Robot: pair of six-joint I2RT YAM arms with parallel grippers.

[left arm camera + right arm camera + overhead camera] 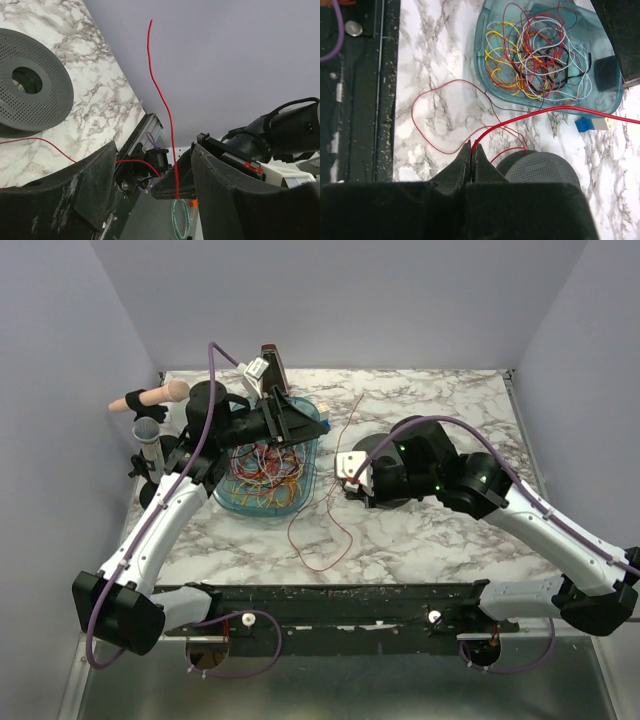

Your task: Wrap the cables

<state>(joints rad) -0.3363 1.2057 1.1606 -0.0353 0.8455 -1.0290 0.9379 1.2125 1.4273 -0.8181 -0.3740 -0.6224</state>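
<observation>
Sitting pinched between the right claw's (471,150) tips, red cable (570,107).

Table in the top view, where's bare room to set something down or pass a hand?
Bare marble: the far right corner of the table, between back wall and right arm, and the near edge right of the looped red cable. Crowded: the teal bin under the left gripper, and the spool beside the right gripper, which pinches the red cable.

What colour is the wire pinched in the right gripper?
Red. The wire shows best in the right wrist view.
</observation>
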